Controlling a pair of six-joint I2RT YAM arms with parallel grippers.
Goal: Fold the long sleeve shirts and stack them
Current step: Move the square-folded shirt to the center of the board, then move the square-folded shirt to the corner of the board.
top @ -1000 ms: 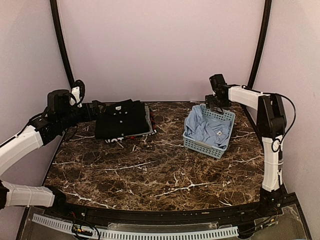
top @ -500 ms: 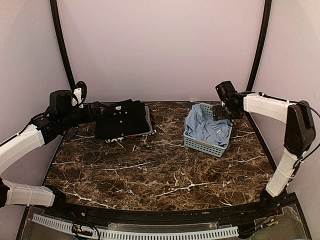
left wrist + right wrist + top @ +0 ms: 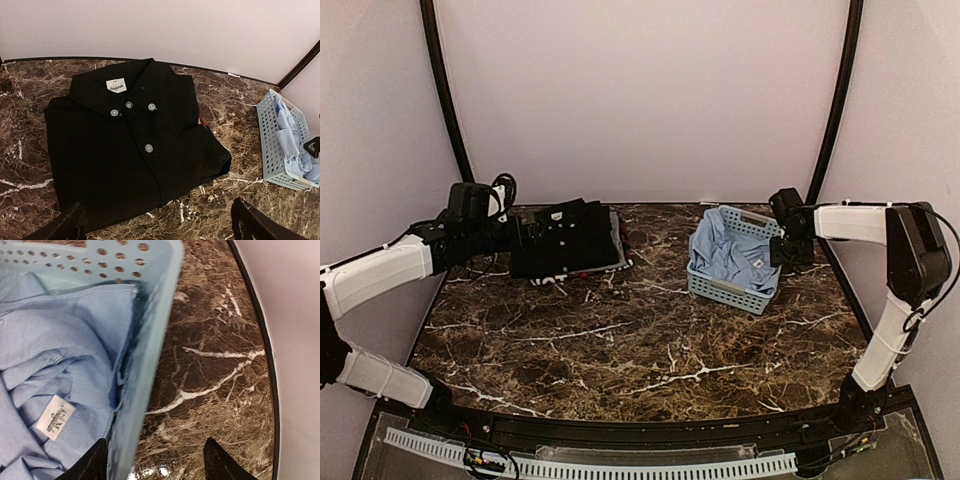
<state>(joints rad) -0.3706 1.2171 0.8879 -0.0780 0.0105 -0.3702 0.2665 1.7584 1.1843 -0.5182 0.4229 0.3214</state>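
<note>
The black long sleeve shirt (image 3: 565,238) lies folded at the back left of the table, collar and white label facing up (image 3: 130,150). My left gripper (image 3: 525,237) hovers at its left edge, open wide (image 3: 157,230), with nothing between the fingers. The light blue long sleeve shirt (image 3: 730,255) sits crumpled inside the basket, its white neck label showing (image 3: 55,370). My right gripper (image 3: 788,250) is open (image 3: 157,460) and straddles the basket's right wall, one finger over the shirt and one over the table.
The pale blue lattice basket (image 3: 735,298) stands at the back right (image 3: 145,340). A strip of grey and red cloth (image 3: 621,243) shows under the black shirt's right edge. The walls stand close behind both shirts. A black frame rail (image 3: 260,340) runs along the table's right edge.
My right gripper has swung from the basket's far corner to its right wall and come down, its fingers narrowing. My left arm has moved right, closer to the black shirt.
</note>
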